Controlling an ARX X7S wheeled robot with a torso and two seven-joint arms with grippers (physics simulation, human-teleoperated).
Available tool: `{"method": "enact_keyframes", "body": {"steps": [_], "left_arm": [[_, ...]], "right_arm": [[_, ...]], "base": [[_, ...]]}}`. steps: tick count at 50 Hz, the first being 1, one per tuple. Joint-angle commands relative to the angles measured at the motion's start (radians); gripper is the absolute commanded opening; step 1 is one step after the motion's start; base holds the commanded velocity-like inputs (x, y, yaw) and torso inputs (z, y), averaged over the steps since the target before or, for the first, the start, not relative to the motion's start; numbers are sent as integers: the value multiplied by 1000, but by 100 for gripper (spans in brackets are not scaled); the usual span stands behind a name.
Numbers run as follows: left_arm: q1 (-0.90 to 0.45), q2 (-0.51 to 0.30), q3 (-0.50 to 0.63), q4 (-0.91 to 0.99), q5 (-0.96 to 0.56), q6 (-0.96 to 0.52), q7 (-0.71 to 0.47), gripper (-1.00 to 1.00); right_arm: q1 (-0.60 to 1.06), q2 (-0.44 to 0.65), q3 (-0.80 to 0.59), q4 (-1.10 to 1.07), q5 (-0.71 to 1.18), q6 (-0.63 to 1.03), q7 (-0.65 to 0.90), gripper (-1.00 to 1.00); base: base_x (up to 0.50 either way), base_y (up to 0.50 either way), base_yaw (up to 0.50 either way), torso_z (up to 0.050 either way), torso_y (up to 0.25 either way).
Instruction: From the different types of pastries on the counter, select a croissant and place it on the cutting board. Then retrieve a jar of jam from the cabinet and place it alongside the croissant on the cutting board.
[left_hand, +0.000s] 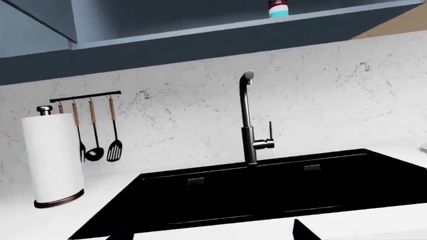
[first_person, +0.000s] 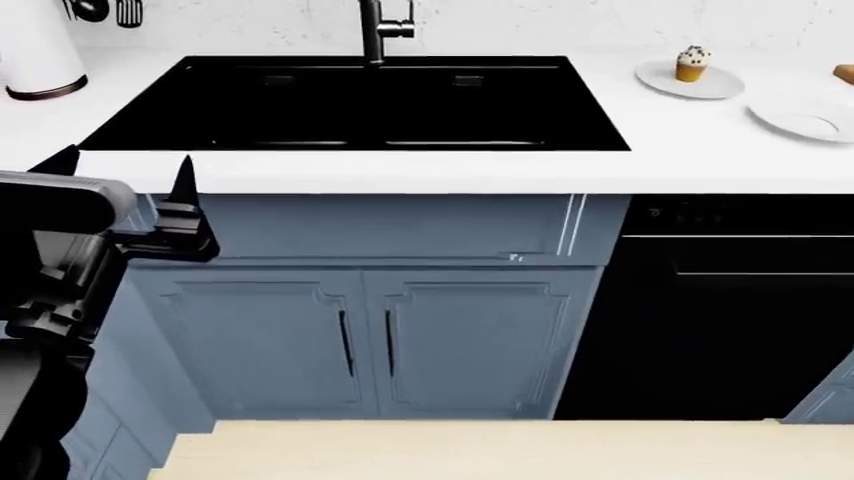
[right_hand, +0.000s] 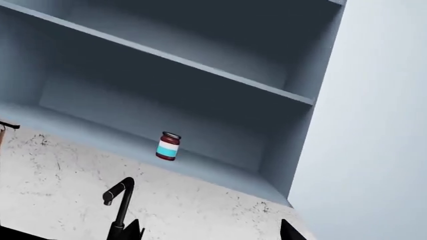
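Jar of jam (right_hand: 168, 146): count 1, upright on the lowest shelf (right_hand: 200, 165) of the open blue cabinet (right_hand: 293, 130), above the backsplash and faucet (right_hand: 119, 202). Nothing else on that shelf; the shelf above shows bare where visible. The left wrist view catches its lower half only, at the frame edge.

Pastries in view: 1, a cupcake (first_person: 691, 63) with white frosting, sitting on a round white plate (first_person: 667, 82) on the surface (first_person: 694, 150) to the right of the black sink (first_person: 360, 100). Plates: 2; the second plate (first_person: 807, 118) is further right and partly cut off. A brown sliver (first_person: 845, 73) shows at the far right edge (cannot tell what it is). Croissant and cutting board can't be made out in any view.

Other counts: 1 faucet, 1 paper towel roll (left_hand: 53, 157) standing left of the sink, 1 wall rail (left_hand: 85, 96) with 3 hanging utensils (left_hand: 95, 132).

Left gripper (first_person: 120, 175) sits at the surface's front edge, left of the sink, holding nothing; its fingers (first_person: 183, 178) are spread apart. Right gripper (right_hand: 210, 231) points up at the cabinet, well apart from the jar; only two dark tips show at the frame edge, spread wide with nothing between them.

Below the surface: 2 cabinet doors (first_person: 360, 340) under the sink, dark oven front (first_person: 727, 300) to the right.
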Motion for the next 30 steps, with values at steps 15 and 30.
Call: {"method": "enact_keyframes", "body": {"steps": [15,30], "left_arm": [[3,-20,27,-4,37,11,-22,100],[-5,-50,54,5,31,-42,-12,100]], "right_arm": [[7,-6,64,-53,-117,53,-12,100],[7,-6,154,-77,-238,89,-48,100]], "base": [[139,192,0,0,0],[181,150,0,0,0]]}}
